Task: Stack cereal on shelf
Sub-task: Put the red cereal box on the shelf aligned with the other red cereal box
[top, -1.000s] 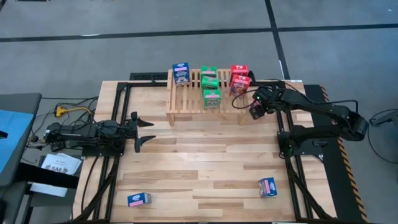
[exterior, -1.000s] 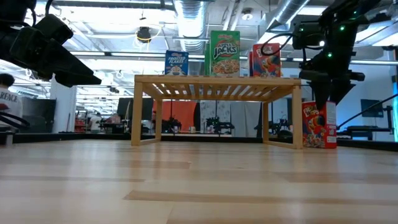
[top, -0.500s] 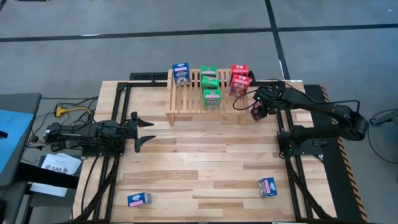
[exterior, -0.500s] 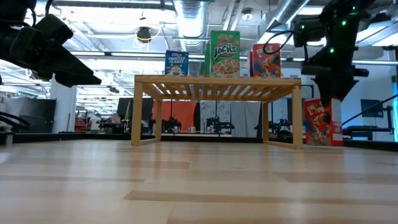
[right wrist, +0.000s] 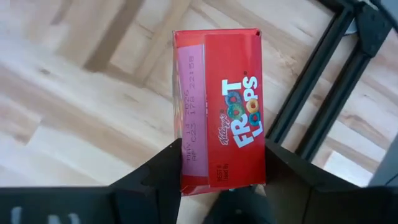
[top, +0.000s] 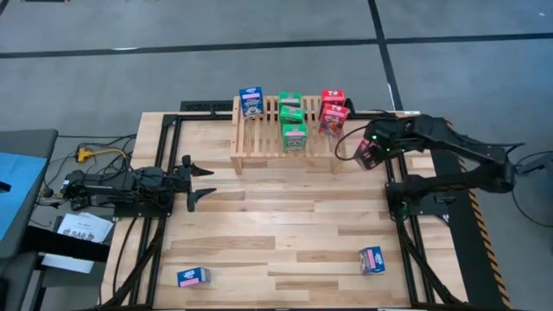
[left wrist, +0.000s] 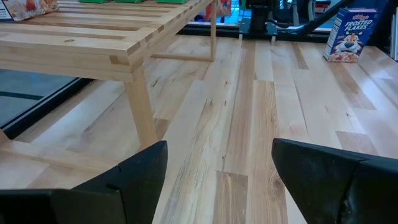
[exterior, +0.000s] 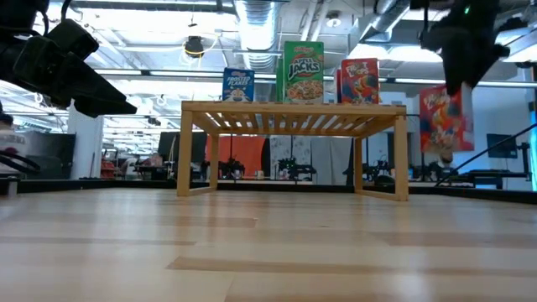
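Right claw (top: 366, 155) clamps 1 small red cardboard cereal box (exterior: 440, 117), lifted clear beside the light-wood slatted rack's (top: 259, 138) right edge; left claw (top: 200, 181) open, idle.

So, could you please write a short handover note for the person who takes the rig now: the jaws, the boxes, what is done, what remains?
Right gripper: jaws shut on a red box, held off the table beside the shelf, at its right end.
Left gripper: jaws open, empty, waiting at the table's left side.
Done: six boxes stand on the shelf: one blue, three green, two red.
Left: place the held red box, then the two blue boxes near the table's front edge.
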